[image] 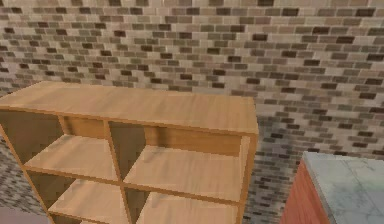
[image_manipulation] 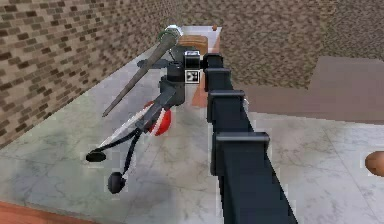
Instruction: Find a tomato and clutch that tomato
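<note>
A small round red thing [image_manipulation: 160, 122], which may be a tomato, lies on the grey marble countertop [image_manipulation: 60, 170] in the arm side view. The dark arm [image_manipulation: 238, 140] rises from the bottom edge over that counter. At its far end are the white marker squares, and left of them the gripper [image_manipulation: 107, 168] reaches down and left with two thin fingers [image_manipulation: 97, 155]. The red thing sits right by the gripper's body, on the surface. The gripper holds nothing.
A wooden shelf unit [image: 130, 105] with open cubbies stands before a brick wall [image: 200, 40]. A grey-topped counter [image: 345, 185] with a reddish side is at the forward view's lower right. A long grey angled piece [image_manipulation: 140, 72] and a brown round thing [image_manipulation: 375, 163] are on the countertop.
</note>
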{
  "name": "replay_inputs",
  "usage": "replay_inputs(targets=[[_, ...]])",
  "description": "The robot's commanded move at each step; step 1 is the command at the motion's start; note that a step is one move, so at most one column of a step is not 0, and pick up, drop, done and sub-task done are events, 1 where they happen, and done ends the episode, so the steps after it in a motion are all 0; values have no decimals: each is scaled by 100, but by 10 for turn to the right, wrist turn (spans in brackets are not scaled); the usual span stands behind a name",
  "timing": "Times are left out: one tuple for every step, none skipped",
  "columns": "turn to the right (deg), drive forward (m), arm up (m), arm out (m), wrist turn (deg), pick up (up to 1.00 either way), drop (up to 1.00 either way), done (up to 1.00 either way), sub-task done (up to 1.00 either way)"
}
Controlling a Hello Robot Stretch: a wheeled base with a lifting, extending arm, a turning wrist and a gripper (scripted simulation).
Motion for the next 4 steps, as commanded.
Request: replay_inputs(targets=[[0,0,0,0,450,0,0,0,0],[0,0,0,0,450,0,0,0,0],[0,0,0,0,150,0,0,0,0],[0,0,-8,0,0,0,0,0,0]])
